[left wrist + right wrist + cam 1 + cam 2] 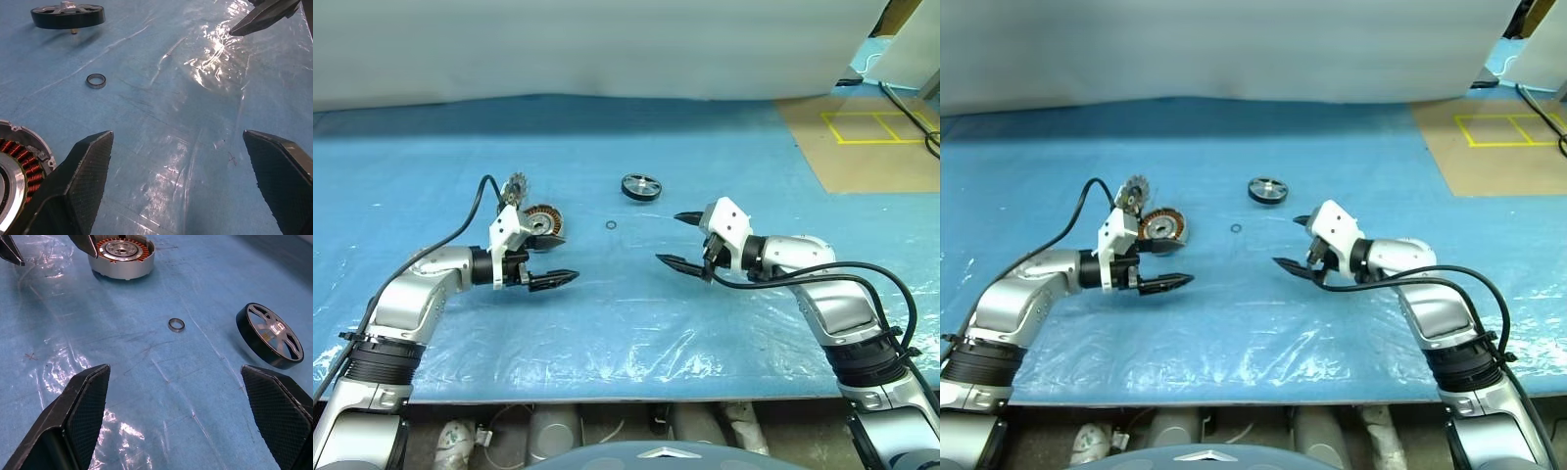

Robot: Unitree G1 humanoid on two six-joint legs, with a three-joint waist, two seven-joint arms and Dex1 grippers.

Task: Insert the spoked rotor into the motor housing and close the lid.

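A bright blue plastic sheet (pixel 607 323), streaked with white glare, is seen across the middle of the head views. Upper centre, the spoked rotor (pixel 641 187) is marked by a black rim with silvery spokes. Left of centre, the motor housing (pixel 122 257) is shown in pale grey with a ring of copper-orange windings around a silver hub. A small dark grey ring (pixel 176 324) is seen between them. The lid (pixel 516 185), upper left, is silvery grey with a ribbed edge. The fingers (pixel 80 171) are black with a fine cross-hatched pattern. A tan floor patch (pixel 862 147) with yellow lines is seen upper right, beneath a white backdrop (pixel 587 44).
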